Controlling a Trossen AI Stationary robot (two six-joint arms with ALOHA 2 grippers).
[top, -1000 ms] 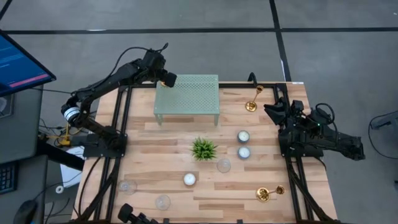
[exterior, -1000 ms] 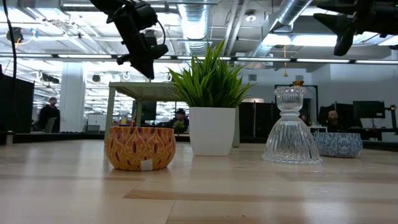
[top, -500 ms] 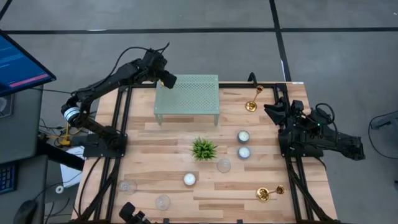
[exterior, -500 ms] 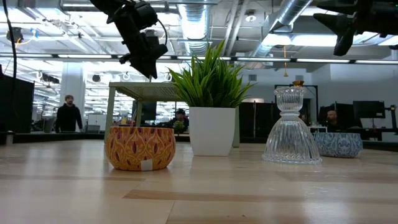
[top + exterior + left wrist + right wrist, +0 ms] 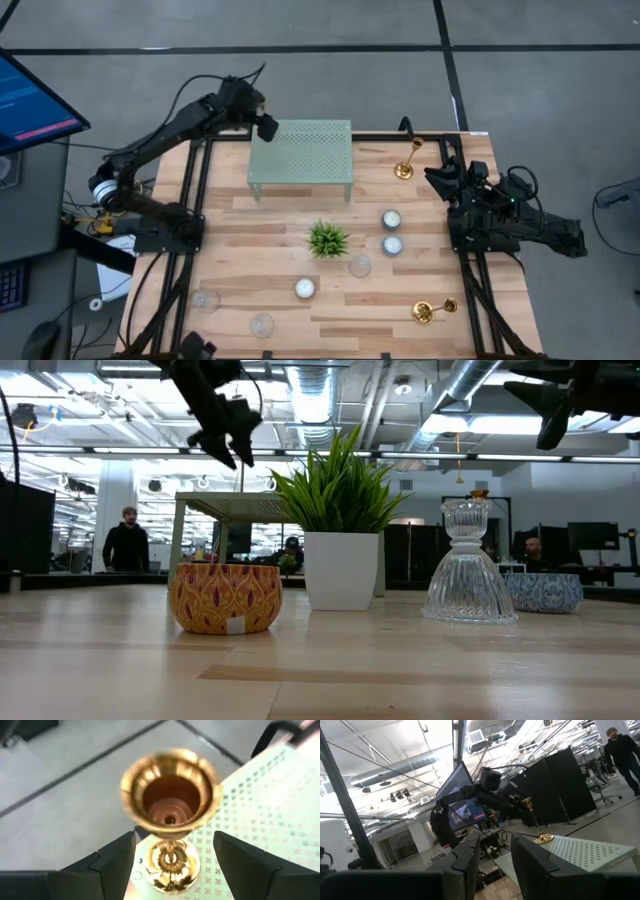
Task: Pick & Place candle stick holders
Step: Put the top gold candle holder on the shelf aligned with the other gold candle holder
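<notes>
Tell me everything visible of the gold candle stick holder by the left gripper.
The candle stick holder is shiny gold metal, with a fluted, flared top cup that is empty, a thin stem and a round flared base. It stands on its base near a corner of the pale green perforated rack. The left gripper is right above it, its open jaws on either side of the stem with a gap on each side. Only the rack touches it.
</notes>
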